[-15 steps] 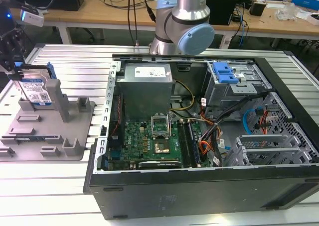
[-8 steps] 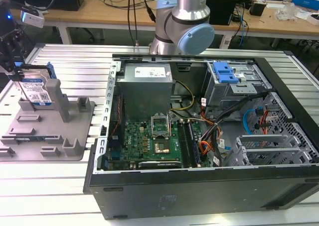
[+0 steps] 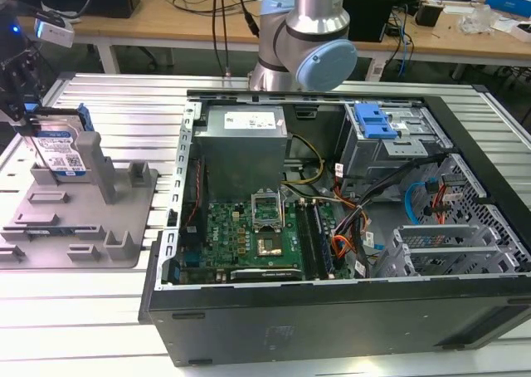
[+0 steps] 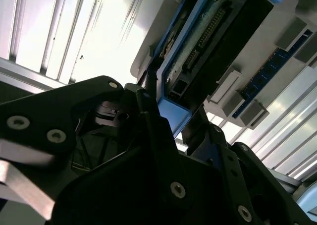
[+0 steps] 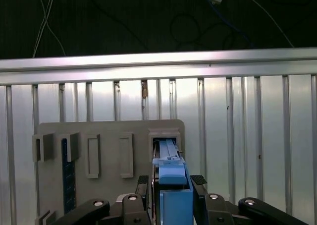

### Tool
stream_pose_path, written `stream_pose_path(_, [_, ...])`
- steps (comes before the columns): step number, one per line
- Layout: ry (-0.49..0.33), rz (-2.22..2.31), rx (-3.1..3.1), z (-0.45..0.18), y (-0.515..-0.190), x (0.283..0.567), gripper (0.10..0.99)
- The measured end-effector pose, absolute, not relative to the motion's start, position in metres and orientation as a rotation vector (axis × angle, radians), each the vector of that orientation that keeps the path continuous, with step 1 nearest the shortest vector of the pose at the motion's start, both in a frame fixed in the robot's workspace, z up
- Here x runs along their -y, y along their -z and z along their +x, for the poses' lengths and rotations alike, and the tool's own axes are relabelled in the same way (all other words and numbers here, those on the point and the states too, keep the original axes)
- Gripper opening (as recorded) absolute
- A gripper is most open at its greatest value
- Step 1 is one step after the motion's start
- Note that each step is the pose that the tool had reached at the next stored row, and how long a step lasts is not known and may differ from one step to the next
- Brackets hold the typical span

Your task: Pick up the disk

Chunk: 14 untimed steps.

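The disk [image 3: 60, 151] stands on edge in a slot of the grey fixture [image 3: 83, 227] at the exterior view's far left, its white-and-blue label facing out. My gripper [image 3: 41, 128] comes down on it from above. In the first wrist view the disk's blue rail [image 5: 171, 183] runs between the two dark fingers [image 5: 143, 182], which press on either side. The second wrist view has the disk's connector edge [image 4: 208, 31] just past the gripper [image 4: 176, 93], a finger [image 4: 146, 86] lying against the blue rail. The disk's lower end still sits in the fixture slot.
An open computer case [image 3: 332, 310] takes up the middle and the exterior view's right, holding a grey power supply [image 3: 241, 144] and a blue drive bracket [image 3: 373, 121]. The arm's base [image 3: 307, 36] rises behind it. Grey posts [image 3: 99, 165] stand on the fixture beside the disk.
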<state>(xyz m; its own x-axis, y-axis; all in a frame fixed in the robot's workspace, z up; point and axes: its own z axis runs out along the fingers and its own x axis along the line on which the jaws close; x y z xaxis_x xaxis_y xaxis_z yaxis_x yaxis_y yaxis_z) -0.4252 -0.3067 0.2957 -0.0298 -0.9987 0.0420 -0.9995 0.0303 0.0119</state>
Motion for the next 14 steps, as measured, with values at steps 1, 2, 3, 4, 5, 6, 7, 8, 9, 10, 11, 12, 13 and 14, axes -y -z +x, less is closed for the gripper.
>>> stream_pose_path(1, [-0.033, 2.161, 2.227, -0.4252, -0.2957, 0.3067, 0.455])
stream_pose_path(2, [-0.034, 2.162, 2.228, -0.4252, -0.2957, 0.3067, 0.455])
stream_pose_path(3, [-0.035, 2.162, 2.228, -0.4252, -0.2957, 0.3067, 0.455])
stream_pose_path(4, [-0.035, 2.162, 2.229, -0.4253, -0.2957, 0.3067, 0.455])
stream_pose_path(5, [-0.037, 2.163, 2.229, -0.4252, -0.2958, 0.3067, 0.439])
stream_pose_path(6, [-0.038, 2.163, 2.229, -0.4252, -0.2957, 0.3067, 0.373])
stream_pose_path(7, [-0.038, 2.163, 2.230, -0.4254, -0.2956, 0.3068, 0.365])
stream_pose_path(8, [-0.038, 2.163, 2.230, -0.4253, -0.2956, 0.3073, 0.365])
stream_pose_path(9, [-0.038, 2.163, 2.230, -0.4252, -0.2956, 0.3074, 0.365])
stream_pose_path(10, [-0.038, 2.163, 2.230, -0.4253, -0.2956, 0.3074, 0.365])
stream_pose_path(11, [-0.038, 2.163, 2.230, -0.4253, -0.2956, 0.3074, 0.365])
stream_pose_path(12, [-0.038, 2.163, 2.230, -0.4253, -0.2956, 0.3074, 0.365])
stream_pose_path(13, [-0.038, 2.163, 2.230, -0.4253, -0.2956, 0.3074, 0.365])
stream_pose_path(14, [-0.038, 2.163, 2.230, -0.4254, -0.2960, 0.3075, 0.365])
